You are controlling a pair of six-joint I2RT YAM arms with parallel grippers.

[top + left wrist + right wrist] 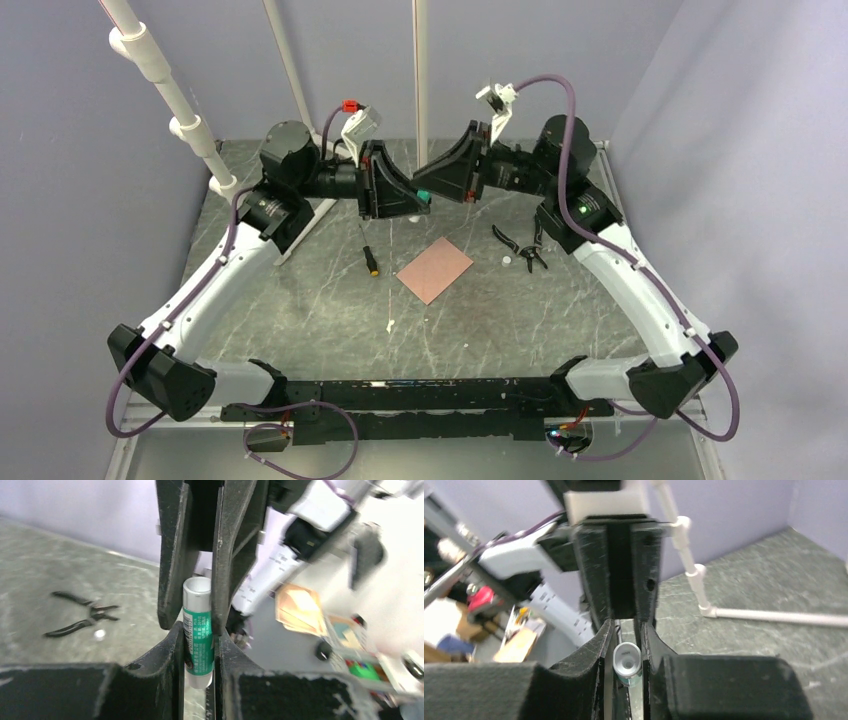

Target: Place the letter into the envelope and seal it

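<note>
A green glue stick (198, 630) with white ends hangs in the air between both grippers, above the back middle of the table. My left gripper (200, 655) is shut on its lower green part. My right gripper (626, 645) faces it from the opposite side and is shut on the white end (627, 661); its fingers (235, 555) flank that end in the left wrist view. From above, the two grippers (424, 196) meet tip to tip. The salmon-pink envelope (435, 270) lies flat on the table in front of them, with no flap sticking out. The letter is out of view.
Black pliers (520, 245) lie right of the envelope with a small white piece (507, 260) beside them. A thin screwdriver (370, 255) lies to the envelope's left, and a white scrap (388, 325) sits nearer the front. White pipe legs (215, 165) stand at the back left.
</note>
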